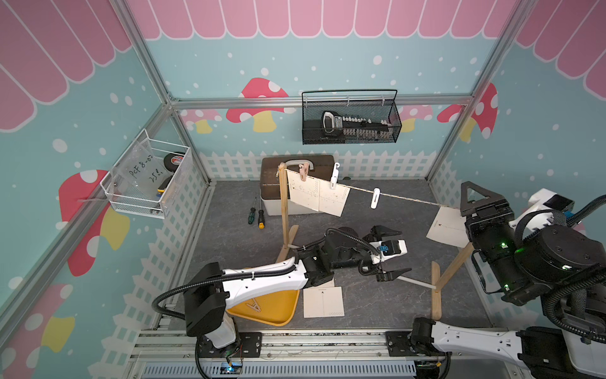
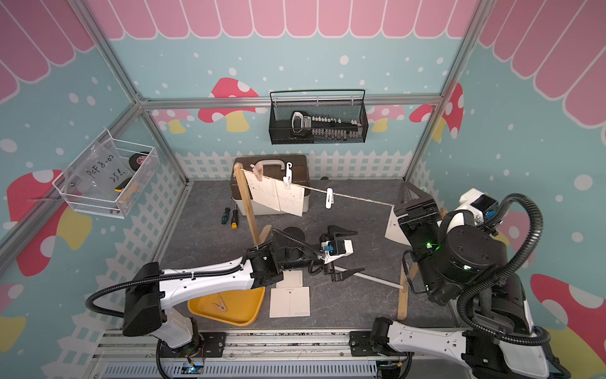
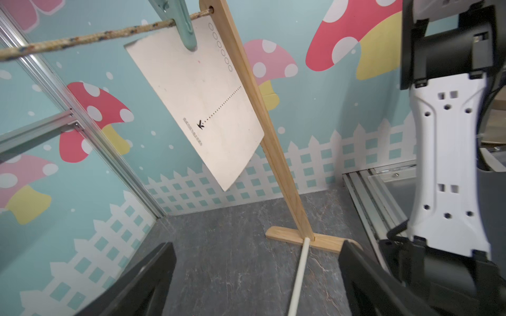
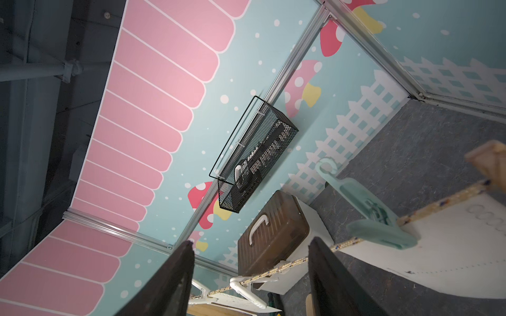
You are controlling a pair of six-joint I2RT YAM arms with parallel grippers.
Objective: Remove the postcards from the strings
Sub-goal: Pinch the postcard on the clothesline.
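working on: the card (image 1: 446,226) hanging by the near post (image 1: 454,262); by my count it is the third of five.
done so far: two cards (image 1: 323,302) lie on the table beside the tray (image 1: 278,315).
string (image 1: 406,198): carries three cards. this one is under a teal peg (image 4: 380,224), and two are by the far post under a pink peg (image 1: 304,170) and a white peg (image 1: 334,175).
right gripper (image 4: 250,242): up at the string, jaws apart and empty. the teal peg sits just outside one finger. i cannot tell if the string lies between the fingers or past them.
left gripper (image 1: 406,251): well up over the table above the rod (image 1: 416,282), jaws wide and empty.
next move: i judge the right gripper must shift sideways onto the teal peg's handles and squeeze so the card comes free. the left could rise under the card to take it.
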